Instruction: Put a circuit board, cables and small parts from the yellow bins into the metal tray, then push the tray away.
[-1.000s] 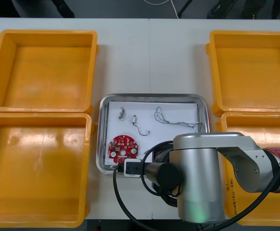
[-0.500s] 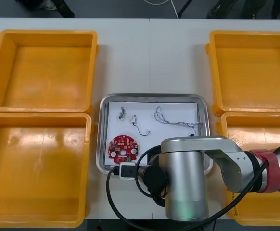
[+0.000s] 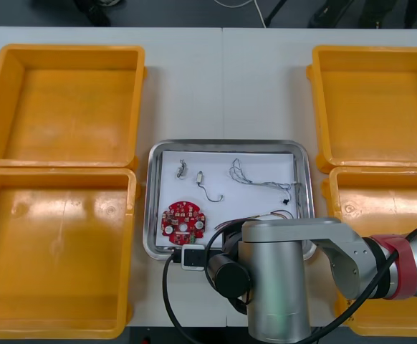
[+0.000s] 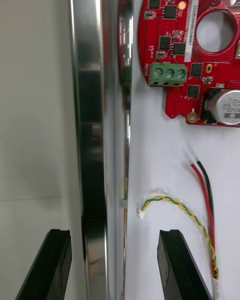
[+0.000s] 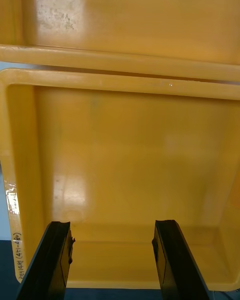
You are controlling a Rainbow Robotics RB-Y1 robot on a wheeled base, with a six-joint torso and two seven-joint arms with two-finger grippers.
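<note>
Right claw gapes astride the metal tray rim (empty); left claw, released, over yellow bin.

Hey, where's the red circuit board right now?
In the front view the round red circuit board lies in the metal tray's near-left corner, on its white inside; the right hand straddles the tray rim beside it.

Right hand gapes (left hand too).

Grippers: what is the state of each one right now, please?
Left gripper: open, holding nothing, facing a yellow bin.
Right gripper: open, holding nothing, one finger on each side of the metal tray rim.
</note>
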